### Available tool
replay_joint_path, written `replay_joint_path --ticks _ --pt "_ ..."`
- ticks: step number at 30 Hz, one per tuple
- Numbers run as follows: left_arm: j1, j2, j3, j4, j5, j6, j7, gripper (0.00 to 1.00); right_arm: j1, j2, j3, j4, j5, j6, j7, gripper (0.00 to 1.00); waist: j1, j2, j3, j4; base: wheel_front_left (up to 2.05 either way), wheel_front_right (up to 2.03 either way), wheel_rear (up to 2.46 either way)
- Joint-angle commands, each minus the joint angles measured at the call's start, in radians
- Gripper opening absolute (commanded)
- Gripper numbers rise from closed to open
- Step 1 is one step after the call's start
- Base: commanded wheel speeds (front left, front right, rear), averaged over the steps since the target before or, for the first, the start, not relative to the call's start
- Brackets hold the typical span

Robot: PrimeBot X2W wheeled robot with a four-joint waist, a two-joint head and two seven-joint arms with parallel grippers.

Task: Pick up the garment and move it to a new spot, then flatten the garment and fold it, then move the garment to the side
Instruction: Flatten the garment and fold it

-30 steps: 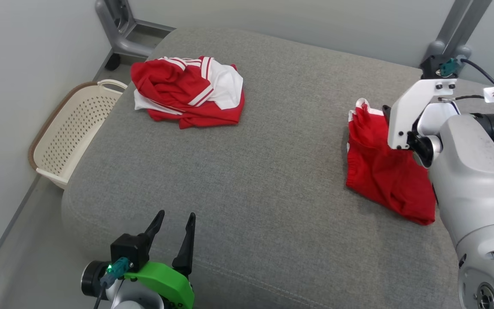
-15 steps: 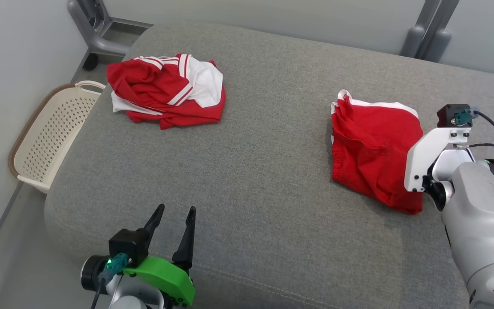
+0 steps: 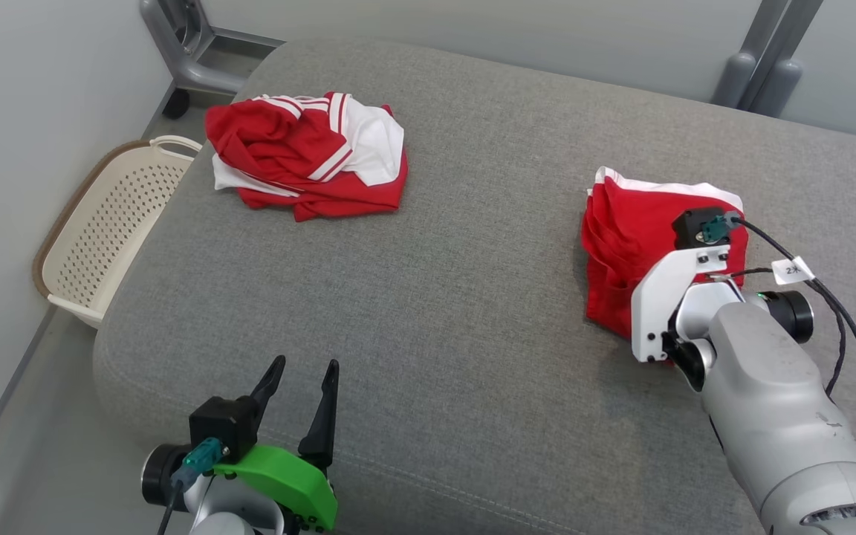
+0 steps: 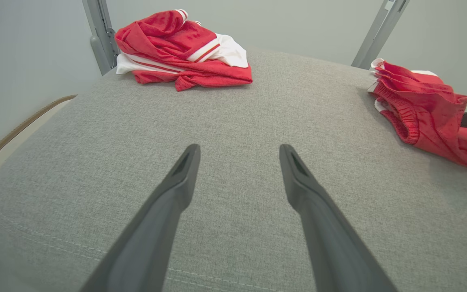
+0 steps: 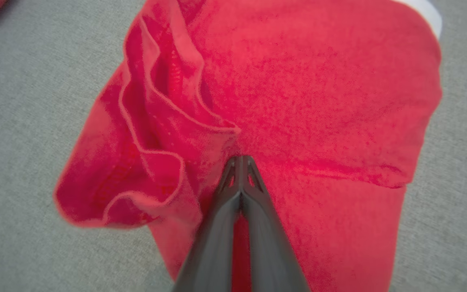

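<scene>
Behind right arm point(image 3: 762, 386): garment point(image 3: 617, 238) near edge hidden.

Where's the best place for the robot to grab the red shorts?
Probably the bunched waistband folds on the left edge of the red shorts, coming down from above with a finger on either side of a ridge. Those folds stand up off the grey cushion, so there's cloth to pinch; the rest lies flat.

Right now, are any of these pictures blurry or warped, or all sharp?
Right wrist view: soft and smeared, red shorts and the closed right tool both blurred. Left wrist view: sharp but wide-angle, the grey cushion bulging. Head view: crisp, evenly lit.
</scene>
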Motion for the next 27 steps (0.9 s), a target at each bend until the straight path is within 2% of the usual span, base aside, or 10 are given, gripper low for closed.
replay_joint_path --ticks 1,3,6,14,19,23,24,25,26,27 --pt "-0.008 0.005 -0.002 0.001 -0.004 0.002 -0.005 1.0 -0.002 0.002 0.028 0.006 0.015 -0.001 -0.008 0.0 0.0 0.0 -0.008 0.005 0.0 0.0 0.0" --pt "-0.006 0.005 -0.004 0.002 -0.006 0.003 -0.004 1.0 -0.006 0.005 0.065 0.011 0.039 -0.001 -0.007 0.0 0.0 0.0 -0.014 0.009 0.0 0.0 0.0" --pt "-0.005 0.004 -0.009 0.003 -0.007 0.002 0.0 1.0 0.003 0.007 0.177 0.004 0.138 -0.001 0.001 0.0 0.0 0.0 -0.022 0.021 0.0 0.0 0.0" --pt "0.007 0.01 -0.011 -0.001 -0.013 0.009 0.002 1.0 0.05 0.006 0.441 -0.108 0.368 -0.001 0.048 0.0 0.0 0.0 -0.032 0.035 0.0 0.0 0.0" --pt "0.01 0.01 -0.015 0.0 -0.016 0.013 0.001 1.0 0.059 0.006 0.532 -0.142 0.438 -0.001 0.068 0.0 0.0 0.0 -0.041 0.04 0.0 0.0 0.0" --pt "0.017 0.016 -0.013 -0.002 -0.018 0.017 0.002 1.0 0.039 0.006 0.555 -0.152 0.479 -0.001 0.06 0.0 0.0 0.0 -0.052 0.037 0.0 0.0 0.0" --pt "0.019 0.018 -0.012 -0.004 -0.019 0.021 0.002 1.0 0.029 0.005 0.552 -0.15 0.481 -0.001 0.056 0.25 0.0 0.0 -0.055 0.034 0.0 0.0 0.0" --pt "0.022 0.021 -0.011 -0.006 -0.02 0.023 0.002 1.0 0.02 0.005 0.549 -0.147 0.479 -0.001 0.05 0.65 0.0 0.0 -0.06 0.03 0.0 0.0 0.0" --pt "0.023 0.024 -0.008 -0.007 -0.021 0.025 0.002 1.0 0.011 0.005 0.532 -0.136 0.48 -0.001 0.046 1.0 0.0 0.0 -0.063 0.025 0.0 0.0 0.0" --pt "0.025 0.027 -0.007 -0.01 -0.022 0.027 0.003 1.0 0.0 0.004 0.517 -0.13 0.482 -0.001 0.039 1.0 0.0 0.0 -0.066 0.02 0.0 0.0 0.0"
